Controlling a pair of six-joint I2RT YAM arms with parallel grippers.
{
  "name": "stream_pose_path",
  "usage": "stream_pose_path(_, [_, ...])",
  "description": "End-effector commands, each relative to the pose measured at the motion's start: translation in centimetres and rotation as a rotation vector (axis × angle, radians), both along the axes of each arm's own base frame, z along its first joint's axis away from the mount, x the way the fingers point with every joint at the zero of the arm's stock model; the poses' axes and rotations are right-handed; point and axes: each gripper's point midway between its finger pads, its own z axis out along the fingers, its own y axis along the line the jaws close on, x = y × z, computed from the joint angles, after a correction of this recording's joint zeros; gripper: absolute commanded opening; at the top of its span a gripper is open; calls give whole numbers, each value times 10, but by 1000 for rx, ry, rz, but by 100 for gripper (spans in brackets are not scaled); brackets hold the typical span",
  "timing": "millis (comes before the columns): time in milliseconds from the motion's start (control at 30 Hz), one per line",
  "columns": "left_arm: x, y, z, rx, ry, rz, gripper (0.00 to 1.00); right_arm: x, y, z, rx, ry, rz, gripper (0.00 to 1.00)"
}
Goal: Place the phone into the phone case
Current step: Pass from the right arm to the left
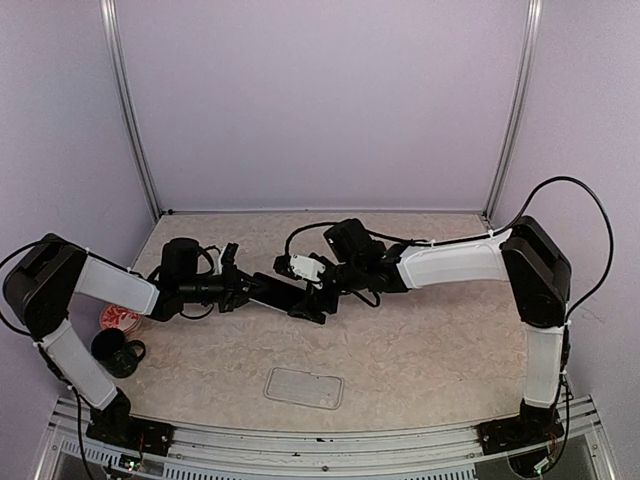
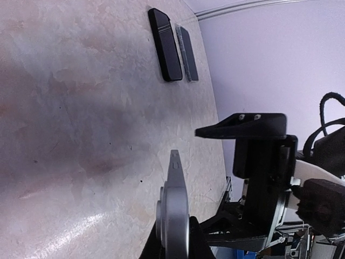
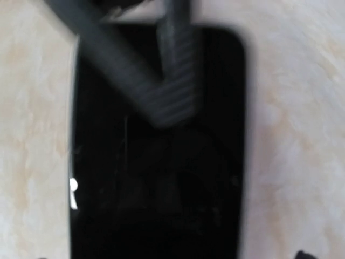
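Evidently the left pincer (image 1: 243,290) is clamped on one end of the phone (image 1: 283,293), whose long axis runs across toward the right pincer (image 1: 318,300), jaws apparently spread and off it. The phone case (image 1: 304,387) lies nearer the arms' bases on the surface (image 1: 450,340), roughly parallel, about midway between both arms. Only the top view shows that; the left wrist sees the phone edge-on, the right wrist a blurred dark screen.

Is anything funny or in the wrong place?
Nothing looks spilled or broken. The phone is outside the clear phone case, which lies empty near the front edge. The left gripper pinches one end of the phone mid-table.
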Motion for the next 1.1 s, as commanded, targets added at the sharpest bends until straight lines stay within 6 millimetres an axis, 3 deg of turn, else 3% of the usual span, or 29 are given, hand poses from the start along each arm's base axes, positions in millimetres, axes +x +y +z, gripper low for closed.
stream_pose_path(0, [-4,-1,20,-10,-67,-3,0,-3,2,62,125,-37,-31,99])
stream_pose_path(467, [-19,2,75,-66,-262,-10,0,-20,-45,142,427,79,-211,99])
stream_pose_path(767, [-36,-6,115,-134,-391,-55,0,-36,-64,150,584,406,-175,99])
stream_pose_path(1067, [-58,-12,148,-198,-500,-102,0,-45,-91,161,741,561,-135,99])
